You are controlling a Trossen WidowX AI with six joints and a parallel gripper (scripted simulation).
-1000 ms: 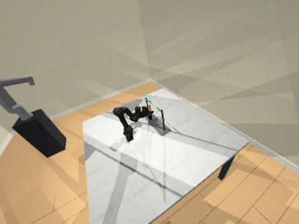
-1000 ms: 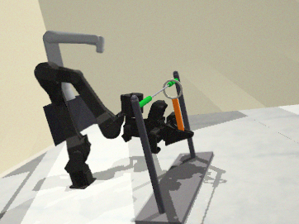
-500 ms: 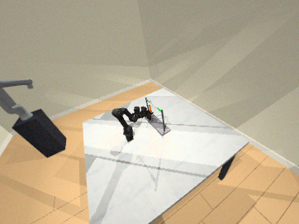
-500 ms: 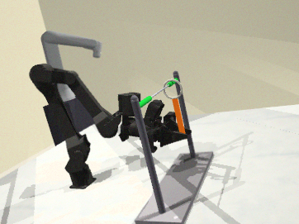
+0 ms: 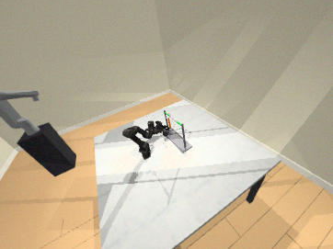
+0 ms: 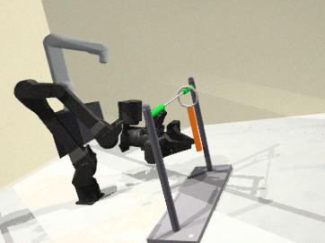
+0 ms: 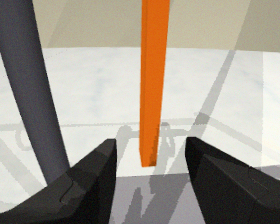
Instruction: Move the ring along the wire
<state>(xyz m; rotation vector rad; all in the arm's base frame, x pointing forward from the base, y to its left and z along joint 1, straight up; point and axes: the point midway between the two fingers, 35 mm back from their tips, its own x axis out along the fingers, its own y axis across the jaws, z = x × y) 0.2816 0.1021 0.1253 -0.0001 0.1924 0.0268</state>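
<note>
The pale ring (image 6: 197, 98) hangs around the wire at the far green part (image 6: 185, 91), next to the far post (image 6: 206, 149) (image 7: 30, 85). Its orange handle (image 5: 169, 122) (image 6: 195, 128) (image 7: 152, 90) hangs down beside that post. My gripper (image 6: 194, 141) (image 7: 151, 146) is open, near the handle's lower end. In the wrist view the handle's bottom shows between the two fingertips, with a gap on each side; its exact depth is hard to tell. The thin grey wire (image 6: 171, 101) runs to the near green part (image 6: 158, 110) at the near post (image 5: 184, 136) (image 6: 162, 171).
Both posts stand on a grey base plate (image 6: 188, 225) on the pale table (image 5: 152, 198). The arm (image 5: 133, 131) (image 6: 40, 122) reaches in from one side, below the wire. In the wrist view the far post stands left of the fingers. A grey arm-like fixture with a dark box (image 5: 48, 150) stands off the table.
</note>
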